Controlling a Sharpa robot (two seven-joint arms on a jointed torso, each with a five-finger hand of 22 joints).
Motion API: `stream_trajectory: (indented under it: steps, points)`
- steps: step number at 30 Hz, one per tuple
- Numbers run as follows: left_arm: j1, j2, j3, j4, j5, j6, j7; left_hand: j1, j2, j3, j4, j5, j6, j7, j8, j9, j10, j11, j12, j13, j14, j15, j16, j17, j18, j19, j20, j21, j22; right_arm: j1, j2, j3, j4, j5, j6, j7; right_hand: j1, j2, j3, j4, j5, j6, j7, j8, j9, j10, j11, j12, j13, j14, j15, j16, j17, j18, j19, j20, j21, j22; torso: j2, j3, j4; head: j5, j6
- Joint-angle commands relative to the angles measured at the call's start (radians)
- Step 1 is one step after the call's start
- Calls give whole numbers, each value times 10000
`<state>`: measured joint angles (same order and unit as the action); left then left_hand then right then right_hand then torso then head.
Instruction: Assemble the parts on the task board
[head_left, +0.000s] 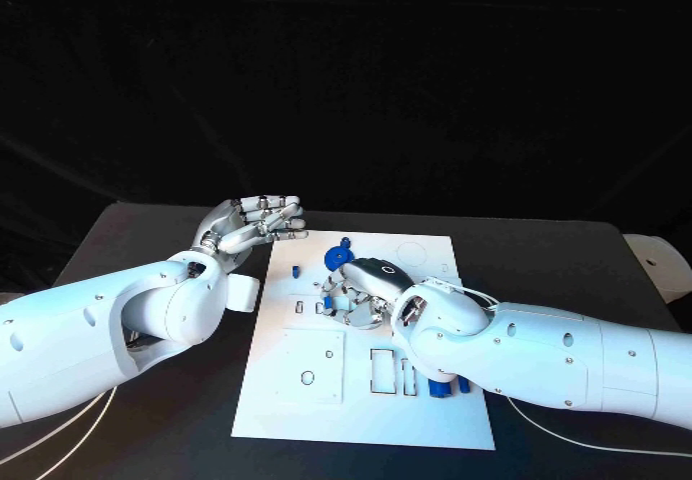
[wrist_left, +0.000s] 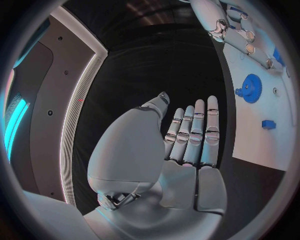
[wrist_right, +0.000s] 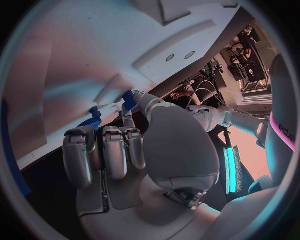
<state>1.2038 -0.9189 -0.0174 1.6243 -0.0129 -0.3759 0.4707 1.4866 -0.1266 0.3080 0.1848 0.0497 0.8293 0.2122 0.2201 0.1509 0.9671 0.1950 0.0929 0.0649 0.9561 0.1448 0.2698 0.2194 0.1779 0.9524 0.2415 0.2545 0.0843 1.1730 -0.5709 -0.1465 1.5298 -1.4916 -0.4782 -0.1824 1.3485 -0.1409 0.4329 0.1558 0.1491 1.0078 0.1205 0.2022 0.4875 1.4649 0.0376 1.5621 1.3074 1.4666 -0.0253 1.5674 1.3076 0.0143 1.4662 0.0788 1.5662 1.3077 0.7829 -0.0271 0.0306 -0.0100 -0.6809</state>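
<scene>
Your right silver hand (head_left: 364, 290) pinches a small blue plastic part (wrist_right: 129, 100) over the middle of the flat white task board (head_left: 433, 420); keep the pinch firm and lower it square to the board's cut-outs, I judge. Left silver hand (head_left: 257, 225) sits empty, fingers straight and together, just off the board's far-left corner. The toothed blue gear (head_left: 338, 253) lies near the board's far edge.

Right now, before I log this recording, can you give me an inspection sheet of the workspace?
Surface: matte black table.
Job's things: flat white task board; round blue toothed gear lying on it.
Clutter: pale object at the table's right edge.
Hands: left robot hand beside the board, holding nothing; right robot hand over the board, pinching a small blue part.
Cables: thin white cables under the left arm.
Surroundings: dark backdrop.
</scene>
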Motion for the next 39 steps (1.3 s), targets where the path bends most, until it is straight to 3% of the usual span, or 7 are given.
stream_trajectory:
  steps: [1,20,39]
  points:
    - [11,7,7,12,-1,149,67,-130,-6,71,12,5,56,328,-51,-17,59,-21,-67,-1,50,4,-54,10,55,72,29,-63,-9,-80,-23,-70,-48,-313,675,-470,-77,-6,-71,7,-64,155,-107,250,0,968,-58,-47,2538,1042,-88,34,2632,-143,1046,-54,46,2631,0,-1,6,-2,-8]
    - [11,1,7,15,-1,146,64,-130,-6,71,12,5,56,328,-51,-17,59,-21,-67,-1,50,4,-54,10,55,72,29,-63,-9,-80,20,-70,-77,-563,918,-690,-122,-68,-94,17,-114,108,-89,233,-10,926,-47,-108,2495,1042,-80,34,2632,-143,1046,-51,46,2631,5,-4,-1,-29,-14]
    - [12,-14,7,22,-1,133,59,-130,-6,71,12,5,56,328,-51,-17,59,-21,-67,-1,50,4,-54,10,55,72,29,-63,-9,-79,49,-70,-120,-687,937,-777,-323,-308,-172,150,-186,-351,119,-13,-139,748,130,-361,2324,1042,61,34,2632,-143,1046,55,46,2631,1,-3,5,-56,1]
